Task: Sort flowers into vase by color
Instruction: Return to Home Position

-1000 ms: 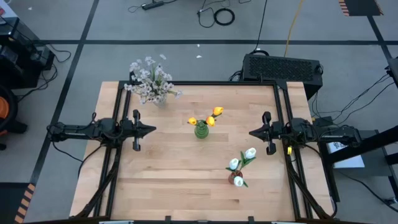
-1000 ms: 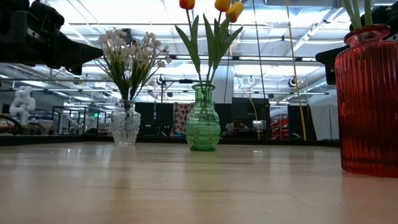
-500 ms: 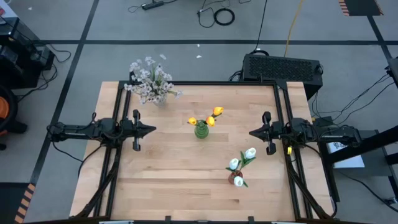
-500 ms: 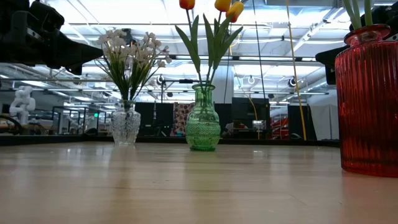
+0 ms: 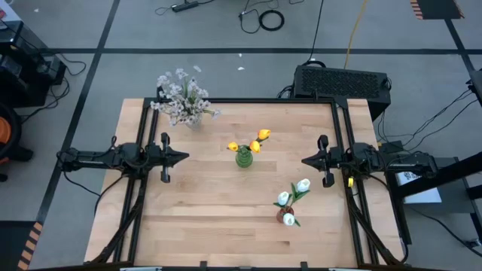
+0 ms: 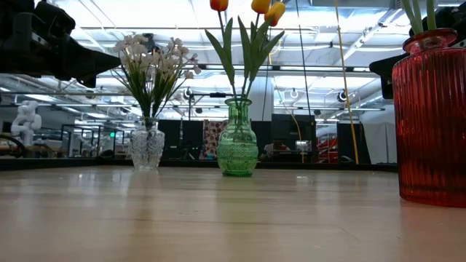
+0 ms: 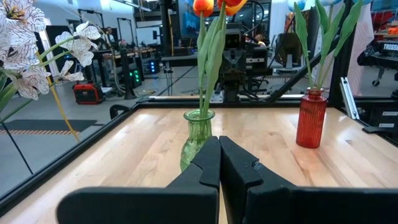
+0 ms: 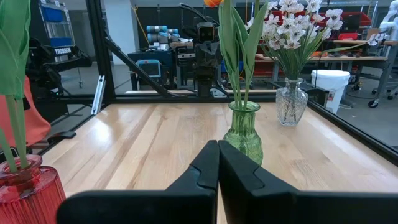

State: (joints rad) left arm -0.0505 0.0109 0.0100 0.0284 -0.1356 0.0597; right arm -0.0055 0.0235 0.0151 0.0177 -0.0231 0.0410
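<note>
Pale sprays (image 5: 181, 94) fill the clear vase (image 5: 193, 120) at far left, orange tulips (image 5: 260, 137) the green vase (image 5: 243, 157) mid-table, white tulips (image 5: 301, 185) the red vase (image 5: 282, 214) at right. I judge the sorting finished. My left gripper (image 5: 183, 157) and right gripper (image 5: 305, 160) sit clenched and empty at either side

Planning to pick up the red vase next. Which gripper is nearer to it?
Right. The right gripper hangs close by, on the red vase's side; the left gripper is much farther off, beyond the green vase.
</note>
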